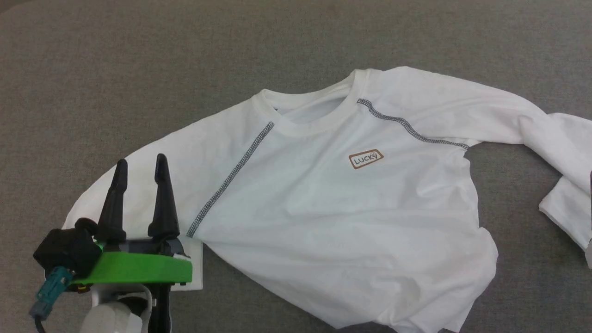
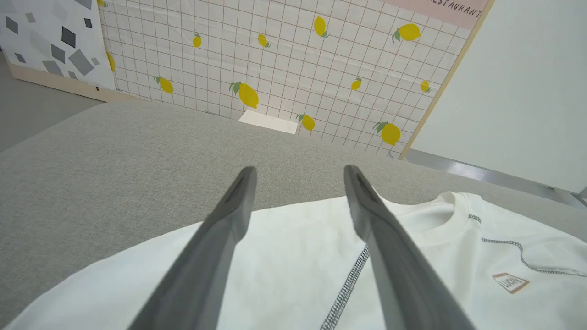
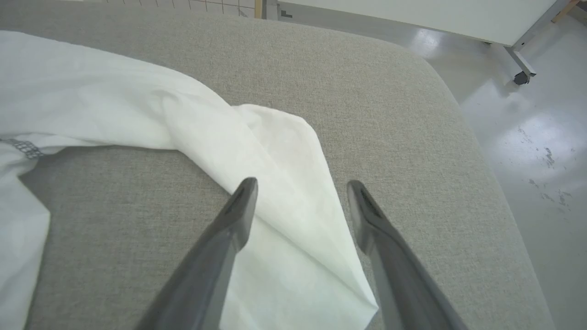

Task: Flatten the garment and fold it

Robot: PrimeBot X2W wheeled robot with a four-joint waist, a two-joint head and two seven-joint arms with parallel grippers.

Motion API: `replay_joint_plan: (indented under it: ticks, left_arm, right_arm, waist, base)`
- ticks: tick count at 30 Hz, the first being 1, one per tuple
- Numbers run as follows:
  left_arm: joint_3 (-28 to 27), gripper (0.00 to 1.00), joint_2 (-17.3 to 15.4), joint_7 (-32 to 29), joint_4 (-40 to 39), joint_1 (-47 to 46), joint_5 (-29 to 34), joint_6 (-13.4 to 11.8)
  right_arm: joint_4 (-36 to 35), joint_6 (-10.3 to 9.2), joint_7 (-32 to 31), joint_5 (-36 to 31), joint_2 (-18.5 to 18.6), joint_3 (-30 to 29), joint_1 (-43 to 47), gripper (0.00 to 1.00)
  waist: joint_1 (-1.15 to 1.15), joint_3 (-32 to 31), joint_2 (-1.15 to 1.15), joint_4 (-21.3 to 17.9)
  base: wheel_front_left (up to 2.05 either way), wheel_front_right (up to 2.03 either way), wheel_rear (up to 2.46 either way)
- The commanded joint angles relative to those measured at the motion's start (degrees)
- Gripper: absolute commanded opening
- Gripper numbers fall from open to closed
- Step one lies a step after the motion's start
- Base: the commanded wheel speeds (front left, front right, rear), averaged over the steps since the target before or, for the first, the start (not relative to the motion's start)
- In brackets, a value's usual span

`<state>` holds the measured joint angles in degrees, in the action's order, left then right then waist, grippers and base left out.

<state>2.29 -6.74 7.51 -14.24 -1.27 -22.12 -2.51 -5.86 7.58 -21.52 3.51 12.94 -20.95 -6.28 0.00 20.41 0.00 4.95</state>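
Garment (image 1: 323, 203) front up, collar far, hem near-right, long axis slanted; left hand (image 1: 141, 161), right hand (image 3: 301, 183) wide, seemingly empty

We note the shirt (image 1: 323, 222) white all over, its seam lines (image 1: 231, 178) a dark grey zigzag stitch. Chest patch (image 1: 366, 158): white, with a brown edge and dark grey letters. Under the shirt we see a cushion (image 1: 138, 69) of plain mid-grey weave, lighter grey in the wrist views. The left gripper (image 1: 141, 160) has black fingers. Behind them sit a bright green plate (image 1: 138, 270) and a teal plug (image 1: 48, 293). In the left wrist view we record a wall sheet (image 2: 298, 68), white with a thin brown grid and scattered yellow lemons with green leaves. A pink band (image 2: 440, 11) runs above it. Beside it is a white panel (image 2: 50, 41) with grey diamonds. Floor (image 3: 527, 137): pale glossy grey.
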Motion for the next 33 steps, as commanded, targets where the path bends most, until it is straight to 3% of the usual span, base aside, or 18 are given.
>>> replay_joint_plan:
  ticks: [1, 6, 7, 8, 9, 10, 15, 22, 25, 26, 27, 33]
  left_arm:
    - [0.19, 1.00, -0.27, 0.50, 0.04, -1.37, 1.05, 0.32]
    - [1.34, 1.00, -0.51, 0.85, 0.32, -3.21, 2.20, 0.42]
    - [1.50, 1.00, -0.50, 0.88, 0.40, -3.42, 2.31, 0.41]
    - [1.73, 1.00, -0.49, 0.86, 0.53, -3.64, 2.39, 0.44]
    - [1.89, 1.00, -0.46, 0.87, 0.65, -3.80, 2.46, 0.42]
    - [2.09, 1.00, -0.41, 0.92, 0.84, -3.97, 2.56, 0.37]
    - [2.56, 1.00, -0.24, 1.26, 1.62, -3.91, 2.58, 0.21]
    - [2.93, 1.00, -0.27, 1.26, 1.98, -2.77, 2.35, 0.01]
    - [2.94, 1.00, -0.32, 1.19, 1.93, -2.32, 2.14, -0.09]
    - [2.96, 1.00, -0.32, 1.14, 1.97, -2.19, 2.06, -0.13]
    - [3.01, 1.00, -0.32, 1.08, 2.01, -2.13, 2.01, -0.16]
    - [3.60, 1.00, -1.03, 0.19, 2.53, -2.55, 1.84, 0.37]
  right_arm:
    - [1.66, -0.09, -0.52, 0.15, 0.97, -0.08, -1.47, 1.00]
    - [8.29, -0.09, -1.56, 0.39, 3.25, -0.13, -3.70, 1.00]
    - [9.30, -0.09, -1.97, 0.41, 3.35, -0.12, -4.00, 0.85]
    - [10.32, -0.09, -2.40, 0.44, 3.44, -0.12, -4.37, 0.45]
    - [10.95, -0.09, -2.61, 0.35, 3.28, -0.61, -4.76, 0.14]
    - [11.45, -0.09, -2.77, 0.12, 2.93, -1.39, -5.26, 0.00]
    - [10.38, -0.09, -2.99, -0.31, 2.57, -3.64, -6.29, 0.00]
    - [6.34, -0.09, -2.25, -5.01, 5.42, -13.88, -4.41, 0.00]
    - [6.07, -0.09, -1.65, -5.48, 5.27, -15.12, -3.97, 0.00]
    - [6.31, -0.09, -1.38, -5.48, 4.91, -15.02, -3.97, 0.32]
    - [6.54, -0.09, -0.98, -5.48, 4.67, -14.57, -3.98, 0.98]
    - [6.97, -0.09, 1.20, -3.17, 1.27, -9.76, -4.91, 1.00]
  waist:
    - [0.00, 2.12, 0.00, 0.79]
    - [0.00, 4.06, 0.00, 1.39]
    - [0.00, 4.18, 0.00, 1.42]
    - [0.00, 4.29, 0.00, 1.46]
    - [0.00, 4.31, 0.00, 1.46]
    - [0.00, 4.21, 0.00, 1.44]
    - [0.00, 2.44, 0.00, 1.04]
    - [0.00, -0.18, 0.00, 1.09]
    - [0.00, -0.60, 0.00, 0.99]
    - [0.00, -0.71, 0.00, 0.93]
    - [0.00, -0.78, 0.00, 0.90]
    - [0.00, -2.04, 0.00, 0.53]
  base:
    - [0.00, 0.00, 0.00]
    - [0.00, 0.00, 0.00]
    - [0.00, 0.00, 0.00]
    - [0.00, 0.00, 0.00]
    - [0.00, 0.00, 0.00]
    - [0.00, 0.00, 0.00]
    - [0.00, 0.00, 0.00]
    - [0.00, 0.00, 0.00]
    - [0.00, 0.00, 0.00]
    - [0.00, 0.00, 0.00]
    - [0.00, 0.00, 0.00]
    - [0.00, 0.00, 0.00]
